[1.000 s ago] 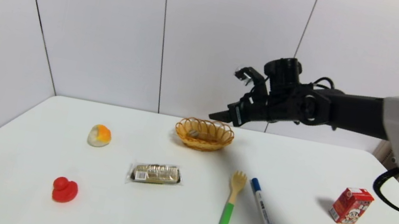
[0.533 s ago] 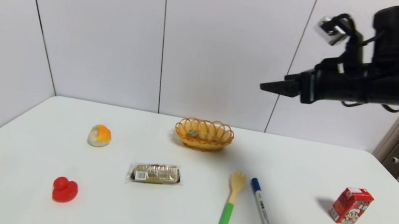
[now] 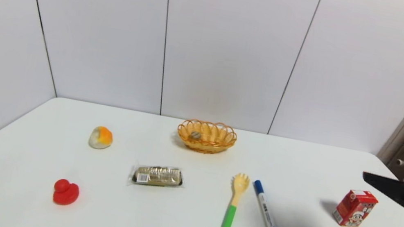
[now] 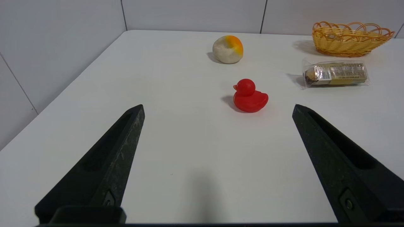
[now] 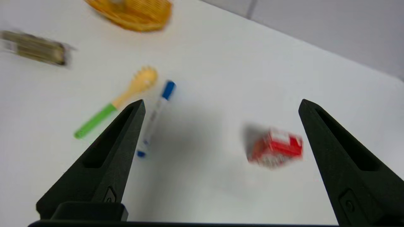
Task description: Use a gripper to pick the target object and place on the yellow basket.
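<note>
On the red carton, unreadable print.

No print can be read: markings on the red carton, wrapped snack and marker are illegible.

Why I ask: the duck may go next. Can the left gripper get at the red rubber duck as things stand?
Probably yes. The left gripper is open, and only bare white table lies between its fingers and the red rubber duck.
</note>
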